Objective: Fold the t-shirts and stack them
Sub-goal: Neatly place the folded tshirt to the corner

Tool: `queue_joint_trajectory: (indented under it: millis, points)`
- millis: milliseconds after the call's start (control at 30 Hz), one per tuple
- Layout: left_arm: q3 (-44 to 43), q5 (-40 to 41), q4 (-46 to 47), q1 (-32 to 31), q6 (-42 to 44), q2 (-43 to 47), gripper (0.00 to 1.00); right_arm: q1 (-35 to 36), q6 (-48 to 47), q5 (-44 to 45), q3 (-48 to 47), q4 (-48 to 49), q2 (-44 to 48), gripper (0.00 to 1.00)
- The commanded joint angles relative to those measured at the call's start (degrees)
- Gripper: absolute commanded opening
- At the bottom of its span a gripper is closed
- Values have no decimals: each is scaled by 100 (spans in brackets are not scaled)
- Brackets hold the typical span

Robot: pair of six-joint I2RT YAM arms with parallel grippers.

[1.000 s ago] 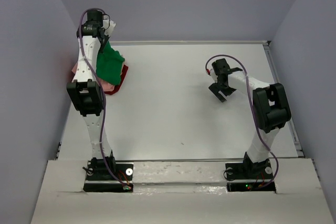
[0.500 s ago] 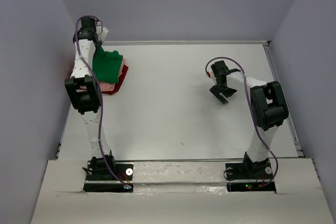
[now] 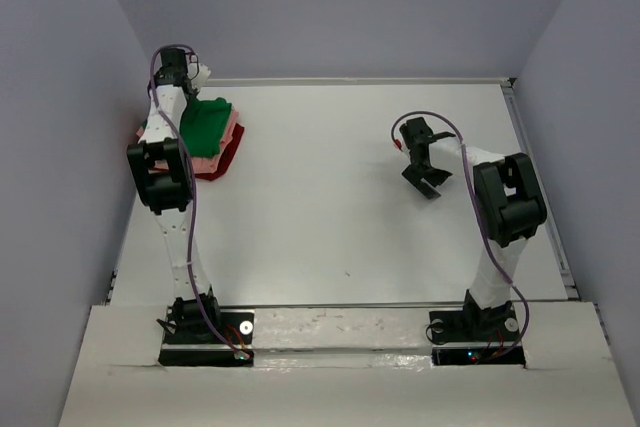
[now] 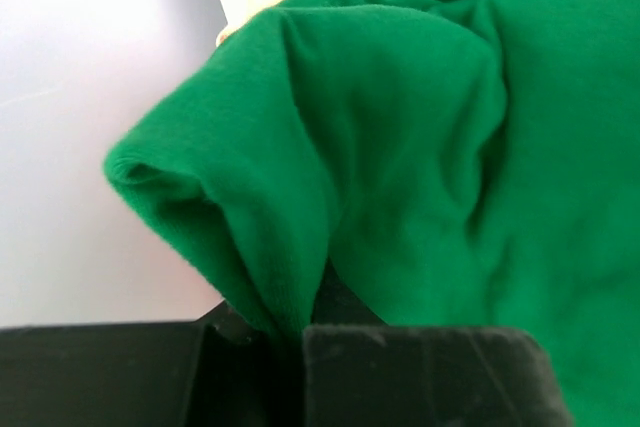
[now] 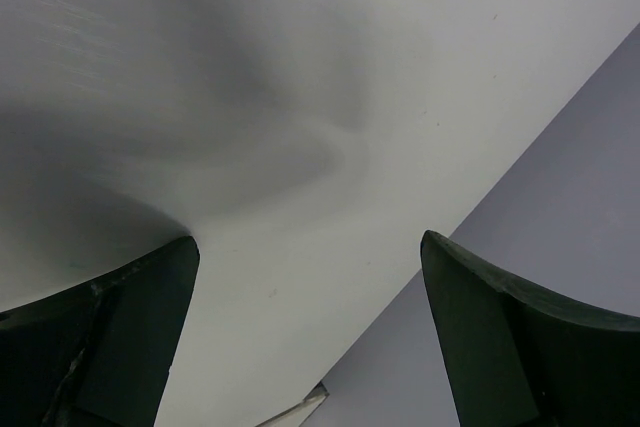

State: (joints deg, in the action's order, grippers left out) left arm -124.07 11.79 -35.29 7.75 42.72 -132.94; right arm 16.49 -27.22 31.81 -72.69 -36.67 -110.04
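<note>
Green t-shirt (image 3: 208,125) lowered onto pink/red stack (image 3: 224,158); L arm (image 3: 160,125) outstretched, L jaws pinching it; R jaws open.

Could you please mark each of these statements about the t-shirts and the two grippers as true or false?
1. The left gripper is shut on the green t-shirt. True.
2. The right gripper holds the salmon-pink t-shirt. False: its jaws stand wide open and empty above the bare table.
3. The green t-shirt rests on top of the salmon-pink t-shirt. True.
4. The pile of shirts sits at the table's right edge. False: it sits at the far left, beside the left wall.
5. Dark red cloth peeks out from under the salmon-pink t-shirt. True.
</note>
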Motion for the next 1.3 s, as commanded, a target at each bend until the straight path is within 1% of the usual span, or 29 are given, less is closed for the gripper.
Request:
queue_joint_trajectory:
  millis: [0, 33, 133, 200, 300, 400, 467, 533, 633, 733, 833, 867, 900, 933, 967, 1000, 1067, 1100, 1133, 1200, 1233, 1267]
  points:
    - [111, 112, 434, 43, 870, -3, 15, -23, 33, -70, 18, 1, -307, 98]
    - [137, 165, 496, 43, 896, -12, 21, -23, 33, -44, 0, -7, -351, 98]
    - [216, 297, 663, 60, 966, 58, 32, -23, 33, 0, -26, -25, -474, 99]
    - [365, 559, 1004, 60, 1036, 268, 44, -23, 42, -26, -61, -86, -518, 99]
    - [691, 763, 1401, 86, 1230, 549, 53, -23, 50, -140, -62, -130, -501, 99]
    - [674, 894, 1595, 78, 1291, 918, 60, -23, 68, -263, -70, -165, -405, 99]
    - [482, 1000, 1613, 86, 1300, 1033, 65, -23, 68, -342, -70, -183, -352, 99]
    - [227, 1114, 1630, 86, 1370, 1183, 67, -23, 77, -369, -88, -192, -334, 100]
    - [68, 1333, 1788, 86, 1537, 1437, 71, -23, 86, -413, -97, -209, -273, 100]
    - [102, 1448, 2007, 78, 1652, 1753, 73, -23, 86, -492, -97, -201, -194, 100]
    - [286, 1440, 2149, 86, 1495, 2088, 75, -23, 103, -562, -88, -209, -115, 100]
    - [339, 1396, 2140, 95, 1389, 2149, 74, -23, 112, -588, -79, -201, -88, 100]
    - [375, 1300, 2088, 113, 1258, 2220, 70, -23, 112, -606, -79, -201, -62, 100]
    - [410, 1099, 1835, 130, 1108, 2281, 63, -23, 103, -623, -62, -183, -35, 100]
    - [427, 1010, 1719, 157, 950, 2290, 55, -23, 112, -676, -62, -192, -9, 100]
    - [436, 757, 1457, 200, 575, 2291, 39, -23, 112, -685, -53, -192, 17, 100]
    - [576, 413, 1245, 271, 221, 2308, 22, -23, 121, -703, -53, -192, 53, 99]
    - [673, 246, 1191, 349, -111, 2378, 7, -23, 129, -703, -53, -183, 79, 98]
    - [961, -60, 1243, 385, -228, 2413, 1, -23, 121, -711, -35, -183, 88, 97]
    - [1305, -316, 1392, 429, -360, 2492, 0, -23, 77, -720, -35, -174, 114, 89]
    - [1463, -527, 1611, 447, -387, 2554, 0, -23, 51, -729, -26, -200, 140, 81]
    - [1743, -572, 1735, 447, -361, 2572, 0, -23, 33, -712, -26, -192, 158, 75]
